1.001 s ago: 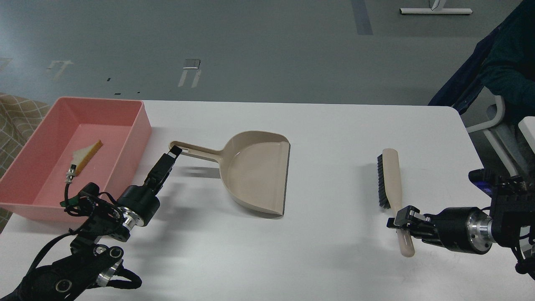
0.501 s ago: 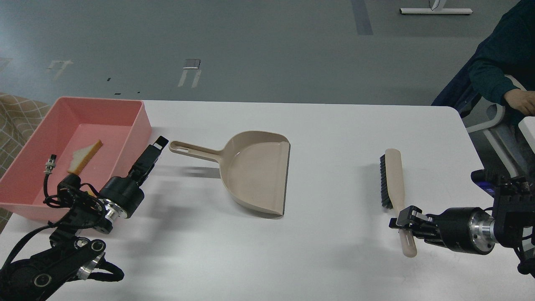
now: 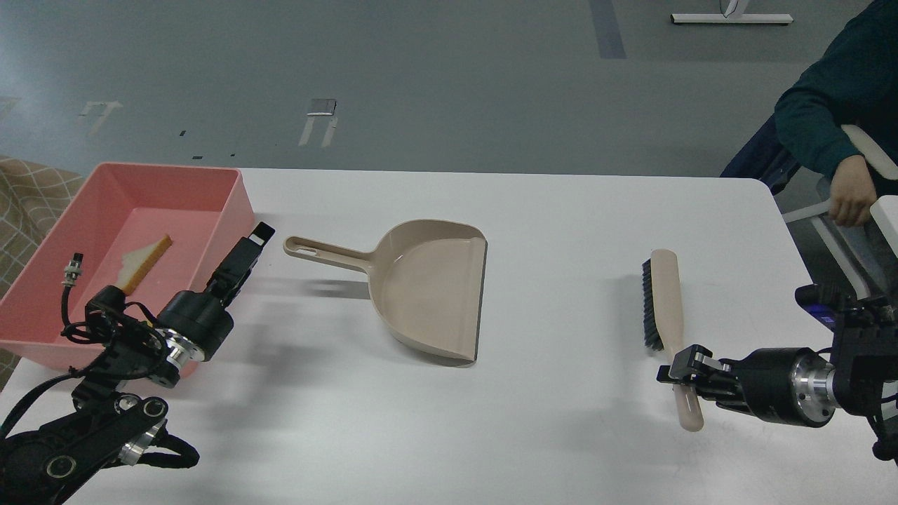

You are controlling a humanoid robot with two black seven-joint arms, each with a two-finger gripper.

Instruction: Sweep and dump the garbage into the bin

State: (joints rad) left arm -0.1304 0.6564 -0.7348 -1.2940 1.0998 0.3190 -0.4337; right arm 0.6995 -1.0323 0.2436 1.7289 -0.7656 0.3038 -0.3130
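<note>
The pink bin [image 3: 235, 210] stands at the table's left end with the white bread-like wedge [image 3: 144, 261] lying inside it. The beige dustpan [image 3: 429, 287] lies flat mid-table, its handle [image 3: 319, 252] pointing left. My left gripper [image 3: 259, 233] hovers between the bin's right wall and the handle's end, touching neither; its fingers cannot be told apart. The beige brush [image 3: 666, 301] with black bristles lies at the right. My right gripper [image 3: 684, 369] is shut on the brush's handle near its lower end.
A person in a dark sleeve [image 3: 835, 105] sits beyond the table's right edge, a hand [image 3: 850, 200] on a chair. The white table [image 3: 561, 210] ends well right of the brush. A checked cloth [image 3: 28, 203] shows left of the bin.
My left gripper has drawn back left from the dustpan handle's end toward the bin. My right gripper has shifted the brush slightly right. The person's arm moved.
</note>
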